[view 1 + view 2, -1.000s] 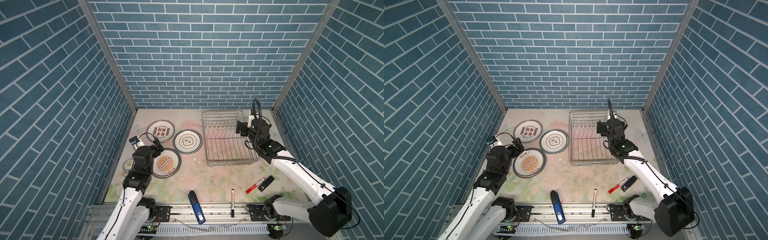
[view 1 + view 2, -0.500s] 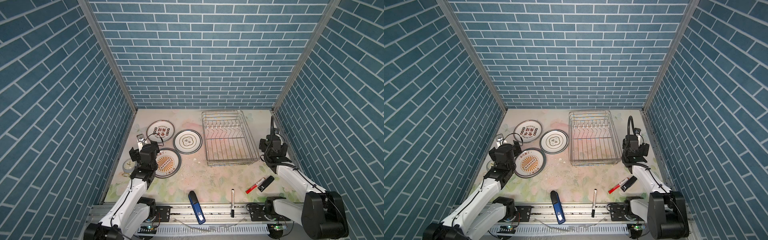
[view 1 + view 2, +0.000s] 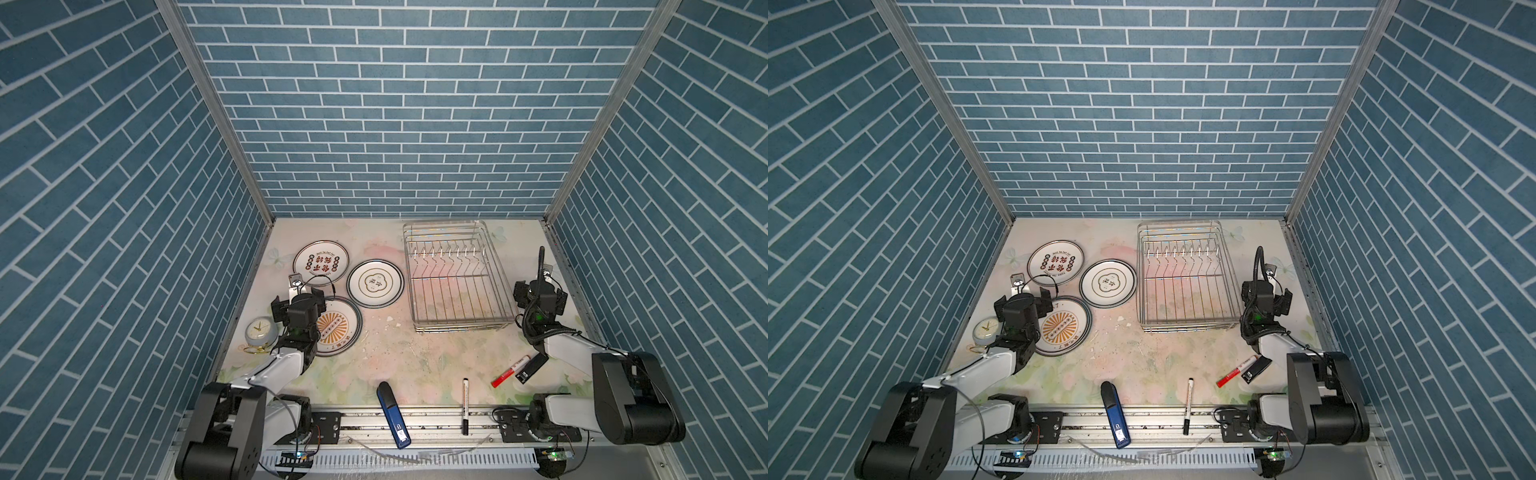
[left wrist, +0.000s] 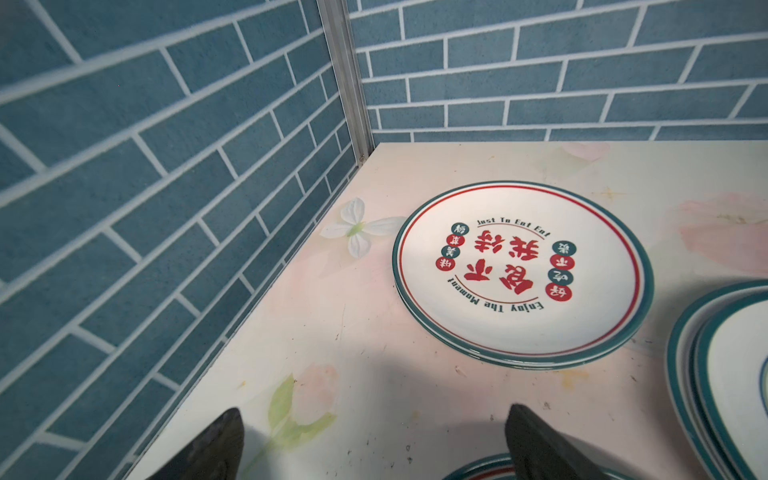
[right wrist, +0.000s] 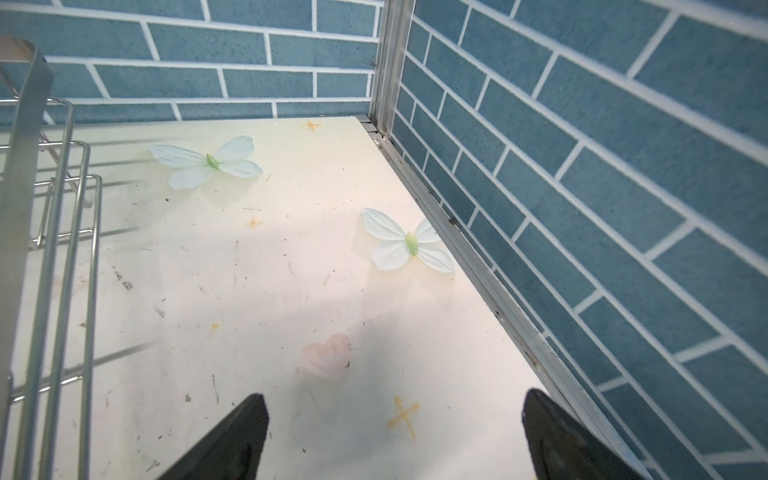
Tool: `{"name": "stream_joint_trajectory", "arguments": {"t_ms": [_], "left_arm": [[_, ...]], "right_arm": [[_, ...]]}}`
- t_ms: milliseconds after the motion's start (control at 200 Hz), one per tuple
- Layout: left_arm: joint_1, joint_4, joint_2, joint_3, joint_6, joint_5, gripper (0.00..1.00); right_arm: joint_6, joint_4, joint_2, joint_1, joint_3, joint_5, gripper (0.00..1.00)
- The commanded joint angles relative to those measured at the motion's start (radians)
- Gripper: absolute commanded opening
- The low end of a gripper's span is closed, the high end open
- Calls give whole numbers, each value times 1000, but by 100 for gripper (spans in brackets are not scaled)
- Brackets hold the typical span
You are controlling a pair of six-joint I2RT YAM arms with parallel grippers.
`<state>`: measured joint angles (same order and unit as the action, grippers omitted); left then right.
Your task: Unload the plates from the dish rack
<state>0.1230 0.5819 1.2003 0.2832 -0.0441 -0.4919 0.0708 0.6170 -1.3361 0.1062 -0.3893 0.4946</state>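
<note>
The plates lie flat on the table left of the dish rack [image 3: 457,329] [image 3: 1183,327], which holds no plates. A red-character plate [image 3: 320,265] [image 3: 1055,263] [image 4: 519,270] lies farthest back on another plate. A gold-emblem plate [image 3: 375,283] [image 3: 1108,283] lies beside the rack, and a sunburst plate [image 3: 338,330] [image 3: 1065,330] lies nearest. My left gripper [image 3: 298,297] [image 3: 1023,301] [image 4: 374,415] hangs open and empty over the sunburst plate's far left edge. My right gripper [image 3: 539,293] [image 3: 1266,295] [image 5: 397,399] is open over bare table, between the rack's wires [image 5: 62,249] and the right wall.
A small clock [image 3: 259,330] stands by the left wall beside my left arm. Near the front lie a blue stapler-like object [image 3: 392,413], a black marker [image 3: 465,405], a red marker [image 3: 511,370] and a small black box [image 3: 530,368]. Brick walls close three sides.
My right arm has drawn back from over the rack's back right corner to the table by the right wall. My left arm has lowered its gripper a little. Both grippers stayed open.
</note>
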Motion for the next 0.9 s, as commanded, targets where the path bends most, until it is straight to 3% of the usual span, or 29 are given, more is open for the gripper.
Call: {"name": "stream_joint_trajectory", "arguments": {"t_ms": [0,80,150,460,620,690,750,896], "left_arm": [[-22,63,37,33,-24,44,100],[-42,175,60,1,-33,80,100],[-46,137,58,16,-37,90,100],[-49,220,114,23,19,89,100],[-52,415,291,19,79,213,100],[-51,416,339,48,91,212,100],[-55,302,323,89,81,228,100],[-60,339,334,81,82,239,100]], "right_arm": [[-42,110,-24,1,18,-71,97],[-68,245,-45,1,60,-95,97],[-82,383,-98,1,94,-83,98],[-77,273,-143,-9,24,-125,98],[-73,328,-136,-35,60,-214,98],[-70,305,-137,-41,48,-226,98],[-65,280,-142,-47,33,-231,98],[-10,289,-164,-86,36,-237,98]]}}
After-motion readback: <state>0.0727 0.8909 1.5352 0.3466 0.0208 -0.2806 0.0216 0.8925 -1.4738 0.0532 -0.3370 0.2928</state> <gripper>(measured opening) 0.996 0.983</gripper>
